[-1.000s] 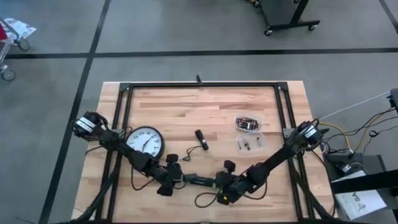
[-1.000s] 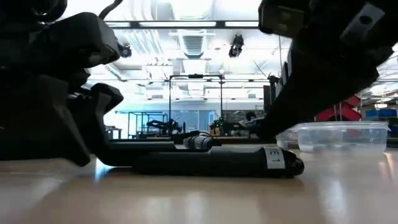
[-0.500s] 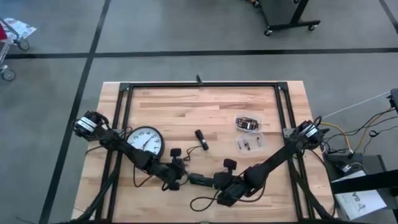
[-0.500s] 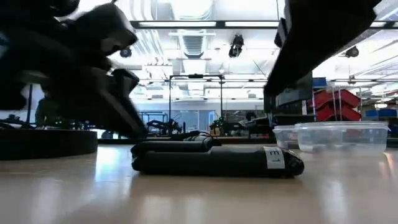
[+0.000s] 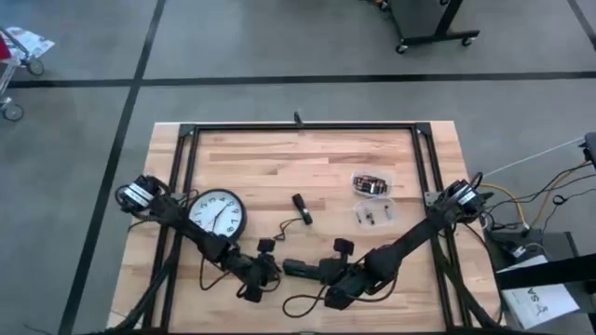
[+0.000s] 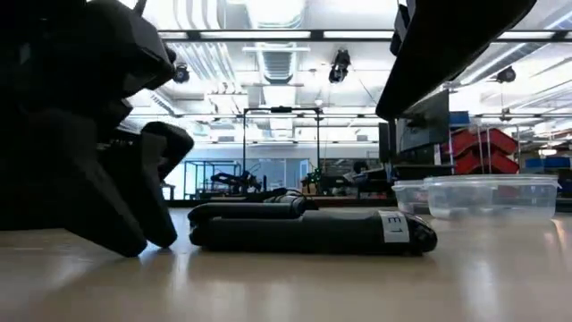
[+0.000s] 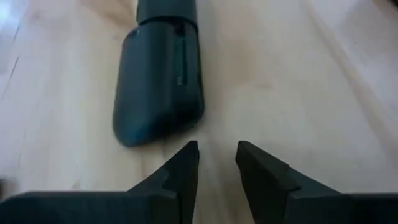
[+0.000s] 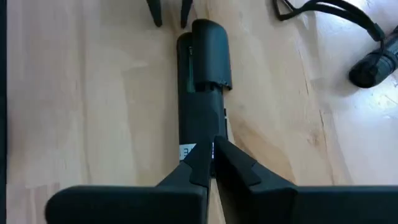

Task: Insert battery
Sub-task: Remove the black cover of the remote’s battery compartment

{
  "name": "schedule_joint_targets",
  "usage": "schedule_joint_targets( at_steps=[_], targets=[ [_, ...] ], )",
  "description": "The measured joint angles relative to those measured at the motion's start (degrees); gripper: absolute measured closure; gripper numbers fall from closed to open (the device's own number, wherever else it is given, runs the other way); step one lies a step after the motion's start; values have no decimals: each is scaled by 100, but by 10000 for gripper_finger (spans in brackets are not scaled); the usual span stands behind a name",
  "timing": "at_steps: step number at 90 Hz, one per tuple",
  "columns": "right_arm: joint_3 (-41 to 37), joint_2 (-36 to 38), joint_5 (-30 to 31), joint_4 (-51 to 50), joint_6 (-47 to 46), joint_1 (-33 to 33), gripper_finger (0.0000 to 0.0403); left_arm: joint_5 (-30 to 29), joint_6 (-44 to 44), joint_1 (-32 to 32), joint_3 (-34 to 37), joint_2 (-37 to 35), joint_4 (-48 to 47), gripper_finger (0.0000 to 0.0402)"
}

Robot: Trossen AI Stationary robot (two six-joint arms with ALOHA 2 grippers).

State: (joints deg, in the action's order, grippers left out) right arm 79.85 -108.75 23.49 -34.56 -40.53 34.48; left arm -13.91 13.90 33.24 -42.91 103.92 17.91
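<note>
**Both grippers at the black device, lower centre of the table**

The black device (image 5: 300,268) is shown lying flat at lower centre of the high view. The right gripper (image 8: 212,152) hovers closed above its labelled end. The left gripper (image 7: 216,163) is seen just short of the opposite end, fingers slightly parted, gripping nothing. A wall clock (image 5: 218,212) lies at left.

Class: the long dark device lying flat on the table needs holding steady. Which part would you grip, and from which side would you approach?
Probably the slim bare shaft of the dark device, coming from above with fingers across its width. It lies flat, and the shaft is narrower than the bulkier cap end. The right gripper already hovers above the labelled end; the left gripper is just short of the cap.
</note>
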Motion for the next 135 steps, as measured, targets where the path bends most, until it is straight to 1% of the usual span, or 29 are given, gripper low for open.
schedule_joint_targets(
  at_steps=[12,31,45,51,58,70,82,90,103,119,135],
  targets=[
    [0,0,-3,-29,-15,0,403,-107,-275,-131,-122,21,2,304],
    [44,20,-97,-532,-392,-34,403,-154,-909,-401,-219,-73,6,304],
    [41,20,-431,-720,-612,-68,403,-163,-954,-700,-226,-66,-4,304],
    [36,20,-542,-719,-612,-76,403,0,-952,-744,-226,-66,-4,304],
    [35,20,-553,-716,-611,-85,403,143,-945,-755,-228,-64,-4,304],
    [33,20,-553,-717,-608,-116,403,143,-950,-759,-228,-64,-3,304],
    [33,20,-551,-708,-608,-153,403,-28,-1165,-795,-228,-34,33,304],
    [33,20,-551,-694,-596,-164,403,-45,-1274,-947,-228,1,59,304],
    [31,20,-551,-687,-588,-172,403,366,-1416,-1356,-228,30,61,304],
    [29,20,-551,-675,-531,-190,403,1224,-1765,-1812,-516,30,38,304],
    [20,20,-550,-671,-531,-190,403,1425,-2181,-1817,-954,30,-288,304]
  ],
)
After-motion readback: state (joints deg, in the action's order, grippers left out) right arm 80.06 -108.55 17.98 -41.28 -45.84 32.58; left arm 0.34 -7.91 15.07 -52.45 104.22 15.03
